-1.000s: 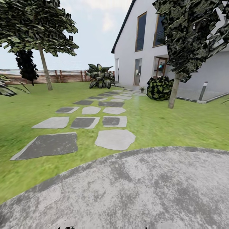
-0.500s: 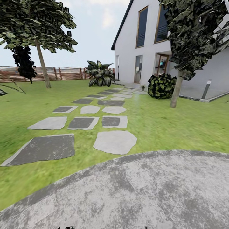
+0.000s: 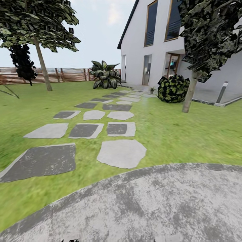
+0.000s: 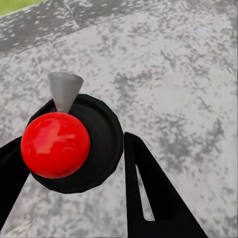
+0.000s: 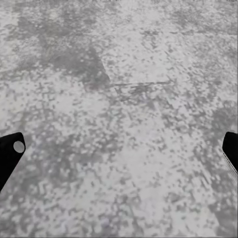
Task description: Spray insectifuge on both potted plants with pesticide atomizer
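Note:
In the left wrist view the pesticide atomizer is seen end-on: a round red cap, a grey nozzle and a dark body. My left gripper is shut on it, with one black finger on each side, above rough grey paving. My right gripper is open over the same paving, its fingertips far apart and nothing between them. One small potted plant stands far ahead by the house step, at the end of the garden's stepping stones.
Grey paving lies underfoot, with lawn beyond. A tree and a dark bush stand at the right, and a big-leaved bush near the house. At the far left are a tree and a slat fence.
The whole head view has shifted: the camera has moved forward and turned slightly, so the paving edge and stepping stones sit lower and the right tree is nearer. Nothing in the garden has moved.

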Tool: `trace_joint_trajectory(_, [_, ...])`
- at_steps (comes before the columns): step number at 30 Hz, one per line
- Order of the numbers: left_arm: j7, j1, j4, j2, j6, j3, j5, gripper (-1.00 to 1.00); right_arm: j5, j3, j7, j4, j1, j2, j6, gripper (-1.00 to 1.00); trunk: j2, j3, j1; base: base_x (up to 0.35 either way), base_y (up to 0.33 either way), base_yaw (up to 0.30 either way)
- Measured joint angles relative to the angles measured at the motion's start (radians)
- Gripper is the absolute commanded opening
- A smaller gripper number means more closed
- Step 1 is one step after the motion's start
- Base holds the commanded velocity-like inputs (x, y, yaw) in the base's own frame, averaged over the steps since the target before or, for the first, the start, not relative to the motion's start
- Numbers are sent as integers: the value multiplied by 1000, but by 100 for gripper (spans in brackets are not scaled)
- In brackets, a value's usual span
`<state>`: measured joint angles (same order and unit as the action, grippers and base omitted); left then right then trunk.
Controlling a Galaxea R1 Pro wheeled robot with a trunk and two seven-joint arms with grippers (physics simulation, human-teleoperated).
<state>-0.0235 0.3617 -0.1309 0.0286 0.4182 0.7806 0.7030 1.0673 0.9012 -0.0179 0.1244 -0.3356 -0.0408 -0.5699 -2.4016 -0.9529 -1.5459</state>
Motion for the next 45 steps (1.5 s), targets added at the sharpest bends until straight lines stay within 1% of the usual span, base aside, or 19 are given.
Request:
trace_joint_trajectory(18, [0,0,0,0,0,0,0,-100,0,0,0,0,0,0,-1,100,0,-28,0,338,0,0])
trace_joint_trajectory(45, [0,0,0,0,0,-1,0,-100,0,0,1,0,0,0,-2,100,0,-29,0,338,0,0])
